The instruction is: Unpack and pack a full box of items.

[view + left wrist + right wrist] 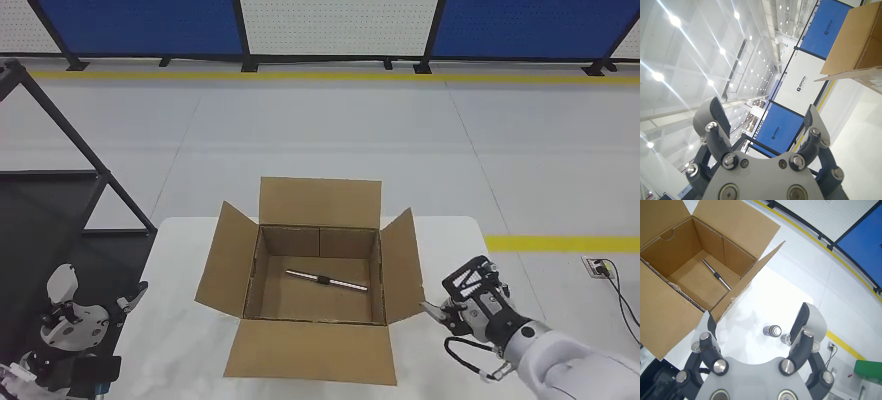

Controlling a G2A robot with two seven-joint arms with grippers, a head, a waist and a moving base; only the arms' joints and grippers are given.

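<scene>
One rod (pixel 326 280) lies in the box (pixel 320 203); one can (pixel 770 330) stands outside. Left gripper (pixel 762 106) and right gripper (pixel 757 313): jaws apart, empty. Risk: the thin rod may roll when pinched.

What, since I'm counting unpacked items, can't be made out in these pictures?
Right wrist view: the small clear item beside the spray can is half covered by the right hand's finger pad; its kind unclear.
Right wrist view: a green object is cut off by the edge.
Left wrist view: the cardboard box is cut off by the edge, its contents unseen.
</scene>
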